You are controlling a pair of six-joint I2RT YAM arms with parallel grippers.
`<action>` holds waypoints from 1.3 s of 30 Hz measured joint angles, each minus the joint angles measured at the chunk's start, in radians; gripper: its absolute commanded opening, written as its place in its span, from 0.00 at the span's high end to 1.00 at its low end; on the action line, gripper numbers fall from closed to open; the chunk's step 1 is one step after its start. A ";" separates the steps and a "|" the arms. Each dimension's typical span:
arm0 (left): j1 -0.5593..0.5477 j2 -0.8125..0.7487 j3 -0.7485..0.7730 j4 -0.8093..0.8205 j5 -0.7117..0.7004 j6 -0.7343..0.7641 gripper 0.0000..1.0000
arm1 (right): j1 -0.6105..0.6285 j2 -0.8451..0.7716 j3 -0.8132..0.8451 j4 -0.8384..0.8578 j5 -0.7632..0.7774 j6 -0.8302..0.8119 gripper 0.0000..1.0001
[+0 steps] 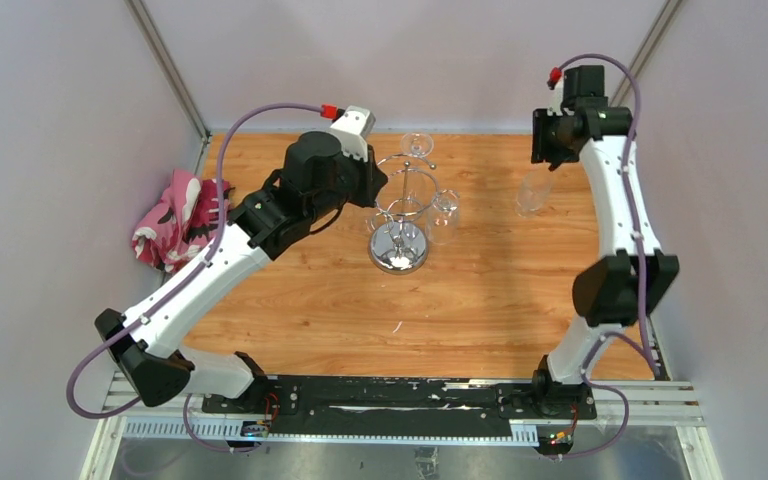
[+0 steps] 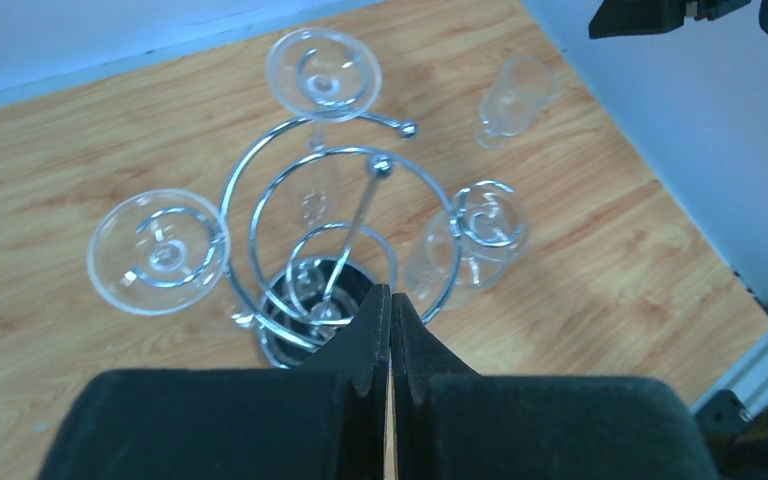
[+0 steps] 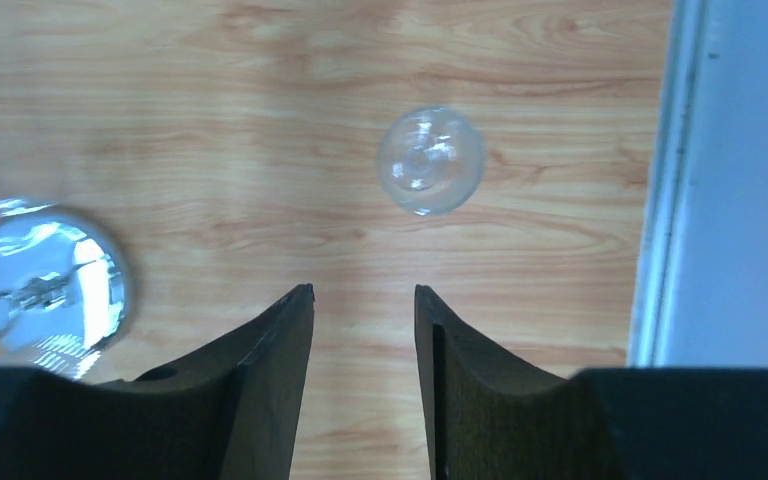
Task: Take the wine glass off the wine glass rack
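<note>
Wine glass, clear [image 3: 430,160]: standing on wooden tabletop [image 1: 310,310], just beyond tips of right tool [image 3: 363,292] | pink patterned cloth [image 1: 175,220]: well left of left tool [image 2: 390,295] | left tool: fingers together, empty, above shiny chrome wire rack [image 1: 398,252] carrying three clear glasses [image 2: 160,252] | right tool: fingers apart, empty, over tabletop

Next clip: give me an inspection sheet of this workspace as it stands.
Surface: wooden table, light grain.
Job's things: wine glass rack upright, three hanging glasses on its hooks; one wine glass standing on the table, apart from the rack.
Clutter: pink patterned cloth at the table's left edge.
End effectors: left end effector shut, empty, above the rack; right end effector open, empty, above the standing glass.
Cables: purple cables run along both arms, off the rack.
Surroundings: pale walls on three sides; metal rails at the near edge.
</note>
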 measured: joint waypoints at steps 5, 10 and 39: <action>0.000 0.037 0.000 0.093 0.139 -0.020 1.00 | 0.002 -0.362 -0.369 0.267 -0.270 0.115 0.56; -0.001 0.108 -0.008 0.183 0.259 -0.055 1.00 | 0.005 -0.513 -0.595 0.512 -0.582 0.270 0.62; -0.006 0.291 -0.062 0.310 0.323 -0.116 1.00 | 0.121 -0.595 -0.917 0.707 -0.865 0.452 0.63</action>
